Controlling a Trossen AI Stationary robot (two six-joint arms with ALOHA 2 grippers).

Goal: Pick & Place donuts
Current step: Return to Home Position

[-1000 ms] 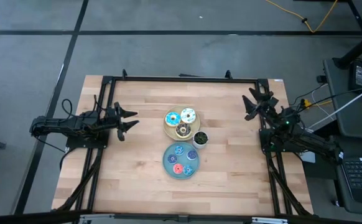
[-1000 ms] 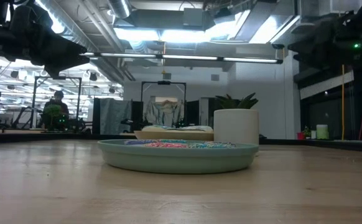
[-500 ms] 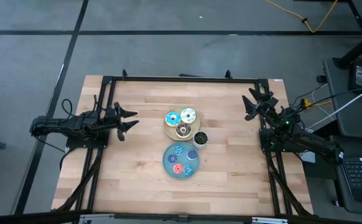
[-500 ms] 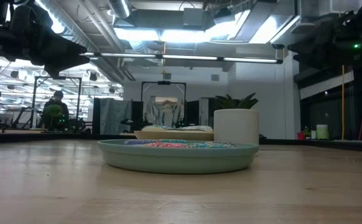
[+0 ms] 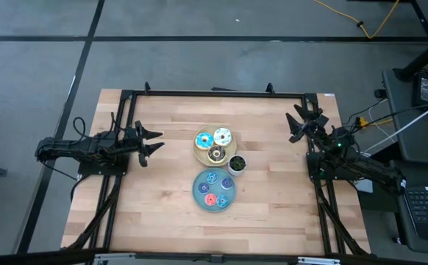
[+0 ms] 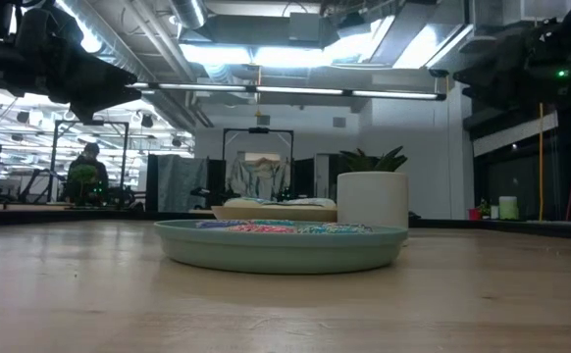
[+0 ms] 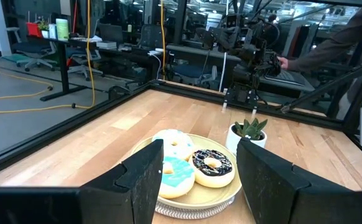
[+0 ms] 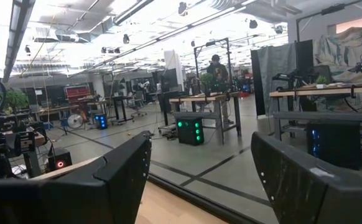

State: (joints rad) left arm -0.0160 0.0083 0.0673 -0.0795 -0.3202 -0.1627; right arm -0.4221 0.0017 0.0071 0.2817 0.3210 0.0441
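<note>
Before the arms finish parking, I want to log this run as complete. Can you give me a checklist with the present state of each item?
1. White-iced donut, light-blue donut and dark brown donut on the cream plate: ok.
2. Tiny donuts on the blue-green plate: ok.
3. Left gripper open, holding nothing, at the table's left side: ok.
4. Right gripper open, holding nothing, at the table's right side: ok.
5. Plant pot upright beside the cream plate: ok.
6. Both arms exactly at their home pose: cannot tell.
</note>
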